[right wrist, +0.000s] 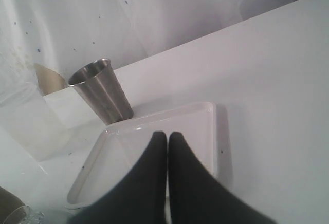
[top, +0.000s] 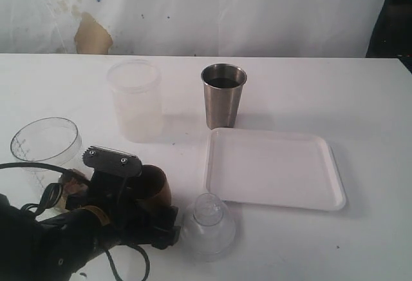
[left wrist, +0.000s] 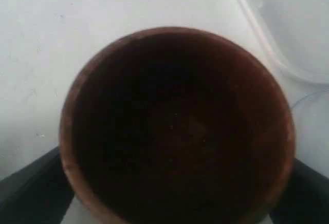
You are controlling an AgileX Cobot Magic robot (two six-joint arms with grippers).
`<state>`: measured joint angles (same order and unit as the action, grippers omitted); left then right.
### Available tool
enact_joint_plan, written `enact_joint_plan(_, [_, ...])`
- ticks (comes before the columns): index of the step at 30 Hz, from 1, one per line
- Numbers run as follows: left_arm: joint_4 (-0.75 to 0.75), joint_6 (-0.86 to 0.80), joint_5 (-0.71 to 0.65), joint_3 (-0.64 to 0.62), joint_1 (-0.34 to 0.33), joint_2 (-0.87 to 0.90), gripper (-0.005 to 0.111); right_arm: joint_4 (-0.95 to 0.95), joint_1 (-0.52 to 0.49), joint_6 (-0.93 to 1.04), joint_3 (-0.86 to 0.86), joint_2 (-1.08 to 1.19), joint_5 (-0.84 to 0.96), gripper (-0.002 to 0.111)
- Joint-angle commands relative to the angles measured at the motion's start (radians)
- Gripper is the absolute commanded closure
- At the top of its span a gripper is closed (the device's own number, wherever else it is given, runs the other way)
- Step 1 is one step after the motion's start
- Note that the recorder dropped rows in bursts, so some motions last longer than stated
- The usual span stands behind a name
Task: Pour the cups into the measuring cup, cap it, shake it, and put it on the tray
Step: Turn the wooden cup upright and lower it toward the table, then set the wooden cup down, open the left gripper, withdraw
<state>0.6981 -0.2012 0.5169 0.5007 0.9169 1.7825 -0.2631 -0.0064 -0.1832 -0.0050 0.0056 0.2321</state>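
Worktop (top: 360, 100): white and wide, carrying everything in view.
Tray (top: 270, 134): white, flat on the worktop right of the middle, nothing on it.
Left tool (left wrist: 177, 162): low at the near left. Its dark fingers (left wrist: 31, 196) are spread wide on either side of the wooden cup; whether they press on it cannot be told.
Right tool (right wrist: 167, 134): fingers pressed together with nothing between them, held short of the tray on the near side, pointing toward it.
Frosted cup (top: 136, 100): upright, left of the steel tumbler.
Measuring cup (top: 45, 145): clear, printed marks on its side, upright at the far left, just beside the left arm.
Steel tumbler (top: 223, 97): upright just beyond the tray's far left corner, dark liquid inside.
Wooden cup (top: 156, 187): brown with a dark inside, between the left tool's fingers, near the measuring cup.
Clear dome (top: 209, 223): near the tray's near left corner, just beside the left tool.
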Motion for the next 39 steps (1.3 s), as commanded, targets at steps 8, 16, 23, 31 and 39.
enact_joint_plan(8, [0.081, -0.054, -0.154, -0.001, 0.004, -0.166, 0.016, 0.002, -0.004, -0.001, 0.005, -0.006, -0.01, 0.108])
enact_joint_plan(16, [0.129, -0.116, -0.249, -0.001, 0.004, -0.398, 0.016, 0.002, -0.004, -0.001, 0.005, -0.006, -0.01, 0.108])
enact_joint_plan(23, [0.161, -0.184, -0.277, -0.001, 0.002, -0.637, 0.087, 0.002, -0.004, -0.001, 0.005, -0.006, -0.01, 0.108])
enact_joint_plan(31, [1.042, -1.132, 0.072, 0.004, 0.002, -0.965, 0.107, 0.002, -0.004, -0.001, 0.005, -0.006, -0.01, 0.108])
enact_joint_plan(39, [1.046, -1.319, 0.397, -0.022, 0.002, -1.321, 0.107, 0.002, -0.004, -0.001, 0.005, -0.006, -0.01, 0.108])
